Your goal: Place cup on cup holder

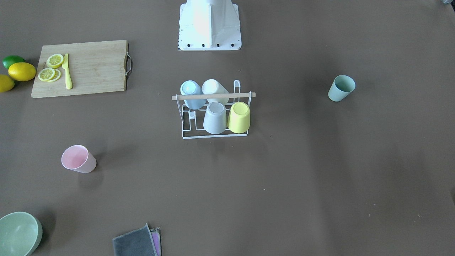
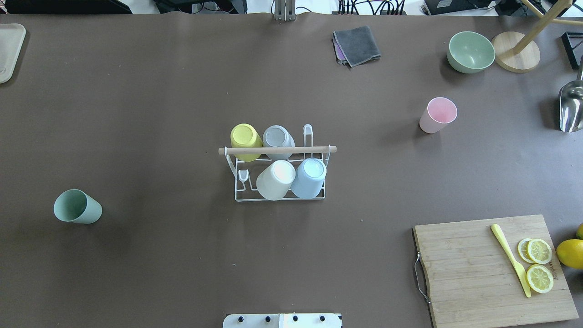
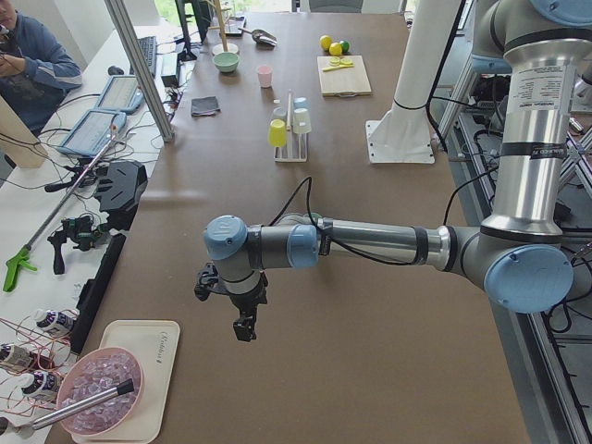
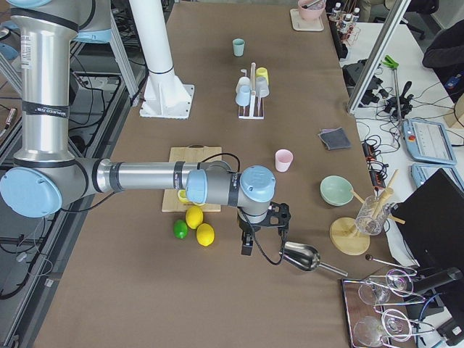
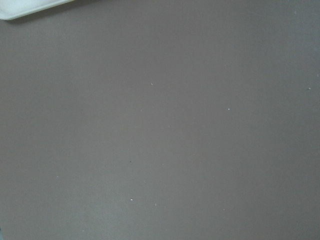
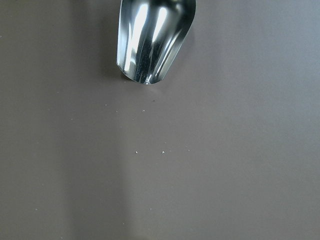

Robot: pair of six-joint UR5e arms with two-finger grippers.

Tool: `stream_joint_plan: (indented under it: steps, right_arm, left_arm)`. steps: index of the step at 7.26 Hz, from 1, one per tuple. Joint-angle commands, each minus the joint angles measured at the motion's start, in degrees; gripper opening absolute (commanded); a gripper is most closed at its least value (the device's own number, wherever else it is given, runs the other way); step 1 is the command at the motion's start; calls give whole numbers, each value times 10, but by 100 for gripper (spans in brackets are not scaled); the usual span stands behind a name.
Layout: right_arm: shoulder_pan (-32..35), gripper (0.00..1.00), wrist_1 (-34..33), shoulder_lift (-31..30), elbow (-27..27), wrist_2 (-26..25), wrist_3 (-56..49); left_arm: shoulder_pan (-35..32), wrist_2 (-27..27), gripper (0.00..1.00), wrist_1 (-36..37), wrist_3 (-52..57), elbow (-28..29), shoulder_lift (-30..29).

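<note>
The front view shows the cup holder [image 1: 241,95] in the middle of the surface. Four cups sit upside down on it: a blue cup [image 1: 191,88], a white cup [image 1: 214,88], a grey cup [image 1: 215,119] and a yellow cup [image 1: 239,119]. Two more stand alone, open side up. The pink cup [image 1: 78,159] is toward the robot's right edge and the green cup [image 1: 341,88] toward its left edge.

The overhead view adds a shiny scoop [image 2: 571,109] at the right edge and a tray [image 2: 9,50] in the far left corner.

Only the side views show the hands. The left hand [image 3: 245,331] hangs over the left end. The right hand [image 4: 246,248] hangs just beside the scoop. I cannot tell if either is open or closed.

The left wrist view shows bare surface. The right wrist view shows the scoop up close.
</note>
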Motion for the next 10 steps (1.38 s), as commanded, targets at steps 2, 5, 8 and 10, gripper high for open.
stream_joint_plan:
  steps: [2,5,8,10]
  right_arm:
    - [1,100,0,0,1,0,0]
    - [1,100,0,0,1,0,5]
    - [1,100,0,1,1,0,4]
    - [1,100,0,1,0,0,6]
  left_arm:
    - [0,0,99,1,0,8,1]
    - [0,0,99,1,2,3,1]
    - [0,0,99,3,3,1,1]
    - [0,0,99,32,4,-2,-11]
